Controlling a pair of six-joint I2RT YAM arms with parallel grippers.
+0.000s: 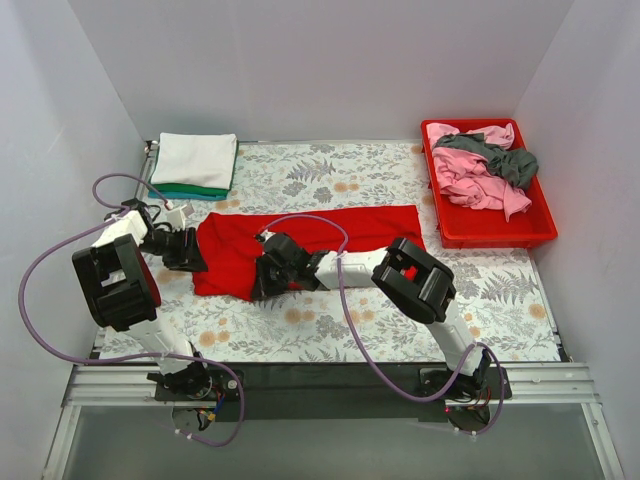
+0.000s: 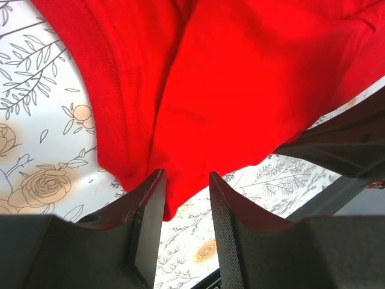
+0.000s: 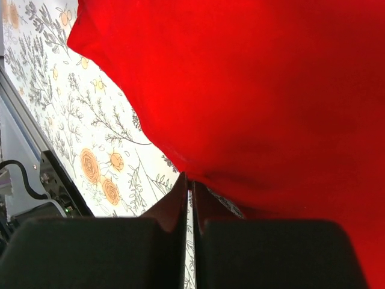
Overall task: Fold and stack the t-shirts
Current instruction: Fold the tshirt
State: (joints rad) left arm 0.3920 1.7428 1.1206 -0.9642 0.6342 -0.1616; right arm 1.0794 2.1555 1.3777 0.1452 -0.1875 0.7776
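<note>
Folding underway on large bright red cloth t-shirt point(image 1: 330, 232), laid as a long band across the middle of floral-patterned table point(image 1: 500, 290), not yet squared up. Done already, judging by the far-left corner: folded white cloth t-shirt point(image 1: 195, 158) stacked on folded green cloth t-shirt point(image 1: 185, 190). Left to do: crumpled pink cloth t-shirt point(image 1: 470, 180) and dark grey cloth t-shirt point(image 1: 510, 160), heaped in rigid red plastic tray point(image 1: 495, 238) at far right. Left gripper point(image 2: 186, 177) low at the red shirt's left end, jaws parted, cloth corner between them. Right gripper point(image 1: 268, 272) stretched leftward to the near hem, jaws almost together; cloth pinched or not, cannot tell.
</note>
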